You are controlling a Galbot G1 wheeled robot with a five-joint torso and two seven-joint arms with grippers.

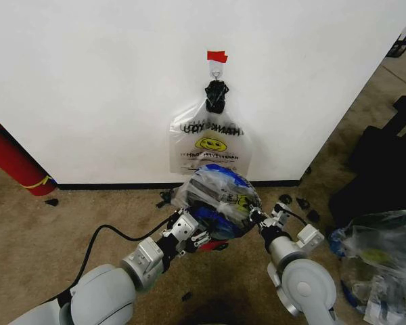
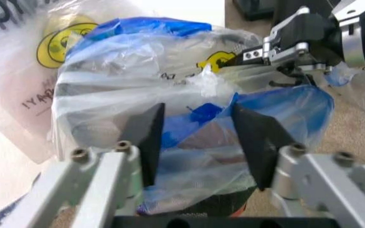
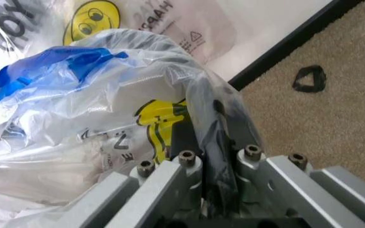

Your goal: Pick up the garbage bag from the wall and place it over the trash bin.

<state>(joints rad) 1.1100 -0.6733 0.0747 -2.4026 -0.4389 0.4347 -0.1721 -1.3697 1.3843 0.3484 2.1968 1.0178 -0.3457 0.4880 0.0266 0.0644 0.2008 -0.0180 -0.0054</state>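
Note:
The garbage bag (image 1: 216,193), crinkly see-through plastic with blue patches and a yellow smiley, bulges over the trash bin, whose red base (image 1: 214,245) peeks out underneath. Dark mesh of the bin (image 2: 224,209) shows below the plastic. My left gripper (image 1: 195,233) is at the bag's near left side, open, with its black pads (image 2: 148,142) spread just in front of the plastic (image 2: 169,76). My right gripper (image 1: 262,218) is at the bag's right side, shut on a fold of the bag (image 3: 106,109), also seen pinching it (image 2: 277,52). The white wall (image 1: 88,81) stands right behind.
A whitish smiley bag (image 1: 210,145) with black lettering hangs from the hook (image 1: 216,70) under red tape. A red cylinder (image 1: 10,159) leans at the left. Dark bags (image 1: 386,169) and a clear bag pile (image 1: 379,264) crowd the right. Small black scraps (image 1: 298,202) lie on the carpet.

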